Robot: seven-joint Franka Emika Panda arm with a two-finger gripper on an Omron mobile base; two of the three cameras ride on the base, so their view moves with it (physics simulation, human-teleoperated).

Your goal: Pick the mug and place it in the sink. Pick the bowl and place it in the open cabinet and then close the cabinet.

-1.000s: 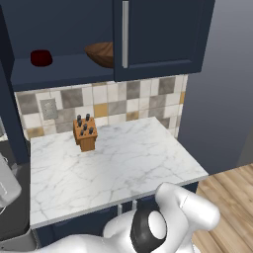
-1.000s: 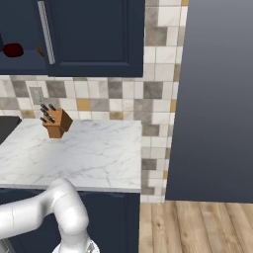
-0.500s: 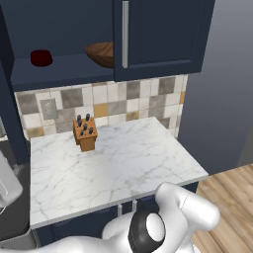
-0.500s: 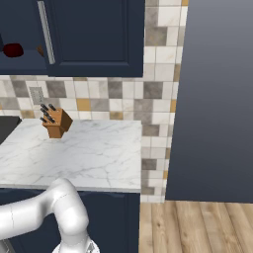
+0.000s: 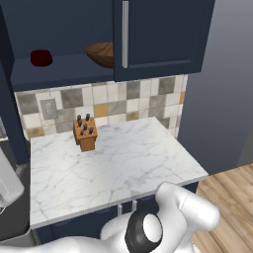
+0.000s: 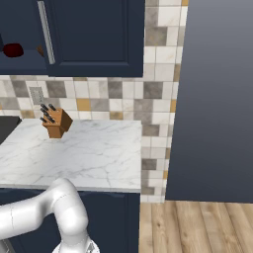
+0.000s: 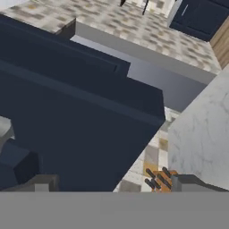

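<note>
The navy cabinet point(image 5: 163, 34) hangs above the marble counter, its left side open and its right door shut. The brown wooden bowl point(image 5: 101, 53) rests on the open shelf, its right part hidden behind the shut door. From the right base view only a sliver of the bowl point(image 6: 39, 49) peeks past the door's silver handle point(image 6: 47, 32). In the hand view my gripper point(image 7: 116, 185) is open, nothing between its fingertips point(image 7: 40, 183), facing the cabinet point(image 7: 80, 116) front. The mug and the sink are out of view.
A small dark red thing point(image 5: 41, 58) sits at the shelf's left. A wooden knife block point(image 5: 85, 132) stands at the back of the white marble counter point(image 5: 133, 163). A tall grey wall point(image 6: 217, 99) bounds the counter on the right, with wood floor point(image 6: 197, 227) below.
</note>
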